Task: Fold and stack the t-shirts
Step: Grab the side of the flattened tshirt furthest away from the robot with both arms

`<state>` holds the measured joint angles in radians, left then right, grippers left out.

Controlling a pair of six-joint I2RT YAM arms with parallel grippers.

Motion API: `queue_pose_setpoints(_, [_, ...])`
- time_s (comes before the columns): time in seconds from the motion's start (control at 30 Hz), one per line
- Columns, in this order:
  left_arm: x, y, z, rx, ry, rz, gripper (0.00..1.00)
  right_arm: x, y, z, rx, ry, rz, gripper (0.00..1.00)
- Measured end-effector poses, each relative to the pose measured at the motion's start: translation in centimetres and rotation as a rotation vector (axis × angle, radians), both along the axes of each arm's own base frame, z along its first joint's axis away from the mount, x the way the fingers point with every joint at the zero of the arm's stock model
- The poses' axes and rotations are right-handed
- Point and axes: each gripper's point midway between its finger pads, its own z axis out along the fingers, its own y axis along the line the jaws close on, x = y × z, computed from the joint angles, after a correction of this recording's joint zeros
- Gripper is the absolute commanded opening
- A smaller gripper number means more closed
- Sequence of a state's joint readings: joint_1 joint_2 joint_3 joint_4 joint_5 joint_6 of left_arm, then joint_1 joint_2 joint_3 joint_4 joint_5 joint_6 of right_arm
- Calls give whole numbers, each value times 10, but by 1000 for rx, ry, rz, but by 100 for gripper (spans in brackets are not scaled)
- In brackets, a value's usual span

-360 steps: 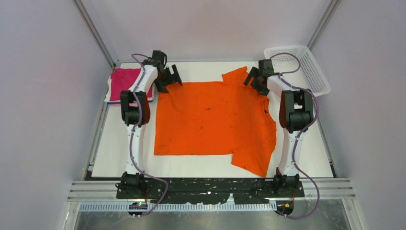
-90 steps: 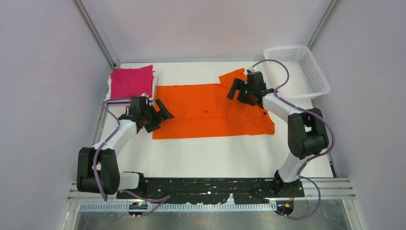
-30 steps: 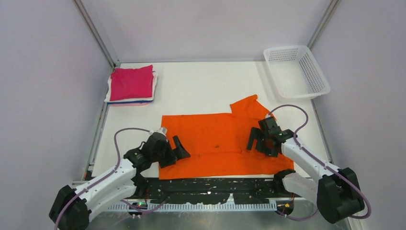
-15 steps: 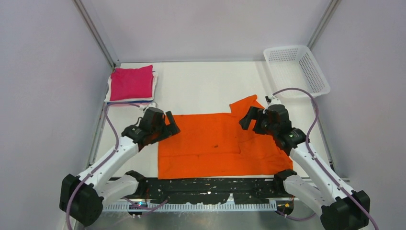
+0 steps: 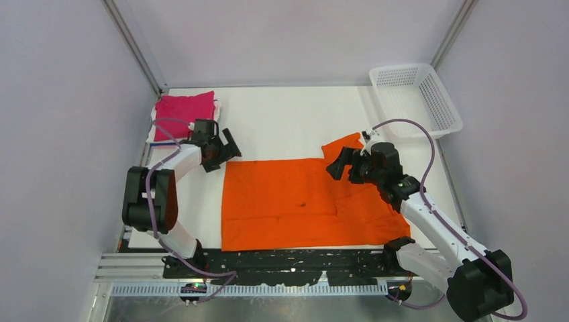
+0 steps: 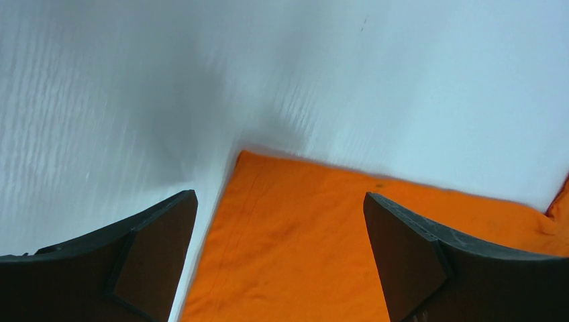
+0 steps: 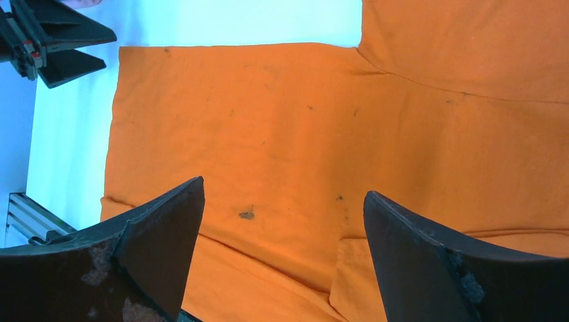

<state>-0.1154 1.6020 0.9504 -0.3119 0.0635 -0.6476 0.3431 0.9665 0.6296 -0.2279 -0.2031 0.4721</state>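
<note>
The bright orange t-shirt [image 5: 295,201] lies flat on the white table [image 5: 282,121], folded into a wide rectangle, with one sleeve [image 5: 343,147] poking out at its far right. My left gripper [image 5: 227,153] hovers open at the shirt's far left corner [image 6: 255,161], holding nothing. My right gripper [image 5: 337,168] hangs open above the shirt's far right part [image 7: 282,134], beside the sleeve, and is also empty. A folded magenta-pink t-shirt [image 5: 184,111] tops a small stack at the far left, just behind the left gripper.
A white lattice basket [image 5: 416,100] stands at the far right corner. The shirt's near edge [image 5: 308,245] reaches the black rail by the arm bases. Grey walls close in on both sides.
Both open grippers have just moved away from the shirt's near half toward its far edge, the left to the far left corner, the right toward the sleeve. The shirt has been folded into a wide rectangle.
</note>
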Motion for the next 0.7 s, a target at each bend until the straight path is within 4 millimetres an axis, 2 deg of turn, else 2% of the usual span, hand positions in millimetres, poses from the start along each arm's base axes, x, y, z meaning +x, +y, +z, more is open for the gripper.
queue_pose_setpoints(0.2, [18, -8, -18, -13, 41, -39, 96, 2, -5, -1, -27, -16, -15, 95])
queue_pose_setpoints(0.4, [24, -18, -17, -58, 27, -75, 86, 3, -13, 3, -51, -47, -44, 96])
queue_pose_setpoints(0.6, [29, -28, -17, -108, 14, -104, 67, 5, -17, 3, -75, -62, -57, 95])
queue_pose_setpoints(0.7, [29, -29, -20, -107, 20, -103, 54, 6, -18, 2, -81, -64, -60, 95])
